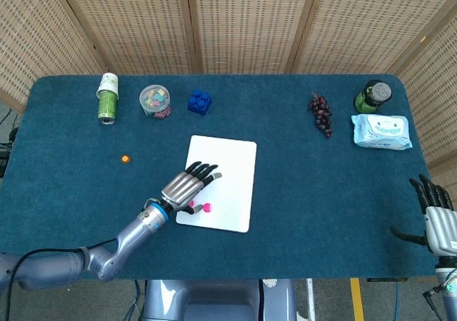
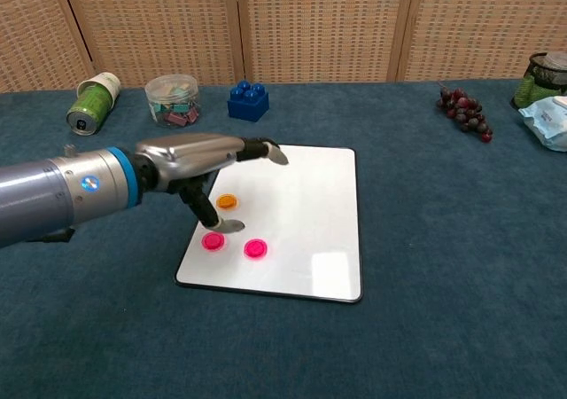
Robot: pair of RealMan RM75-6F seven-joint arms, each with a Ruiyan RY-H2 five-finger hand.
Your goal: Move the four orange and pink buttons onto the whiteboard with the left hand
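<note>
Far side of table, beyond the left hand (image 1: 184,187): tipped green can (image 1: 107,98), clear jar of clips (image 1: 155,100), blue brick (image 1: 199,102). Well to its right: grapes (image 1: 320,113), green jar (image 1: 373,96), wipes pack (image 1: 380,132).

White whiteboard (image 2: 310,213), two pink buttons (image 2: 234,245), orange button (image 2: 227,201), dark teal table (image 2: 443,239).
</note>
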